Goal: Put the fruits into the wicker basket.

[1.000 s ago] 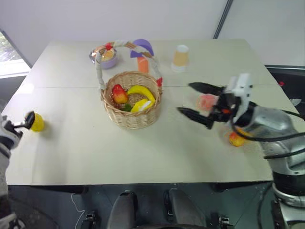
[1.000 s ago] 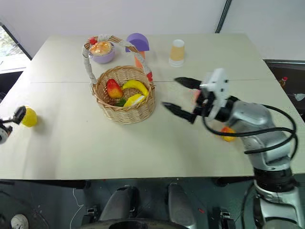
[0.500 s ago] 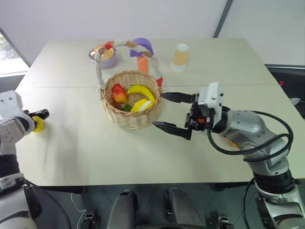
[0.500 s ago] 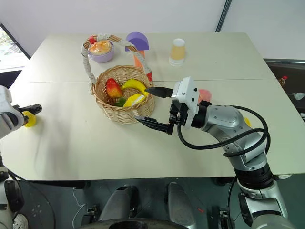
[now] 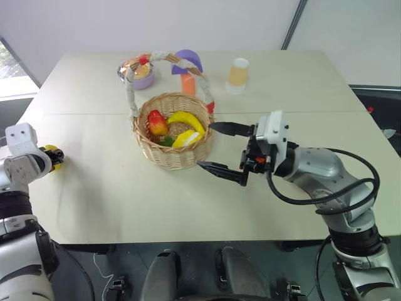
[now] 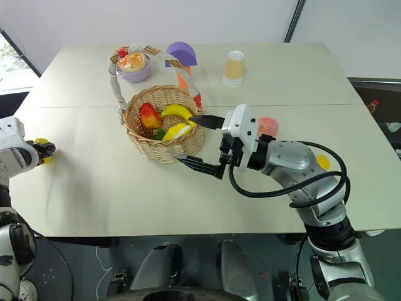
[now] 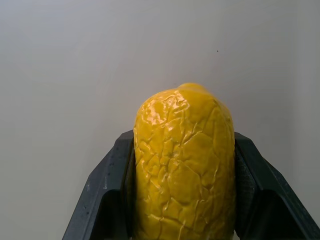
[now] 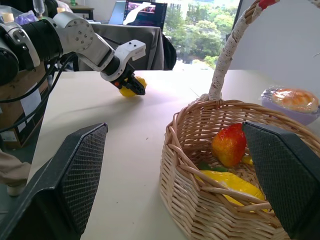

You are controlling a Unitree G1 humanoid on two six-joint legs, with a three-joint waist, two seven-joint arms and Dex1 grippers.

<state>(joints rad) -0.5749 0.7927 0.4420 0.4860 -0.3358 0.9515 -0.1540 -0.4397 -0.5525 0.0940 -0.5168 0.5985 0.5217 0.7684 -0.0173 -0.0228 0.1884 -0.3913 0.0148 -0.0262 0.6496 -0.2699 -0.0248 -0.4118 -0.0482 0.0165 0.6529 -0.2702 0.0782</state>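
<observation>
Left tool [image 7: 182, 200] clamps the bumpy yellow lemon [image 7: 184, 165]; right tool [image 5: 217, 149] gapes wide.

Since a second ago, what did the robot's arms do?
The left gripper closed on the lemon at the table's left edge; before, it stood open beside it. The right gripper swung left, from near the peach to just beside the basket, jaws open and empty. The basket, its fruit, the peach and the mango stayed put.
</observation>
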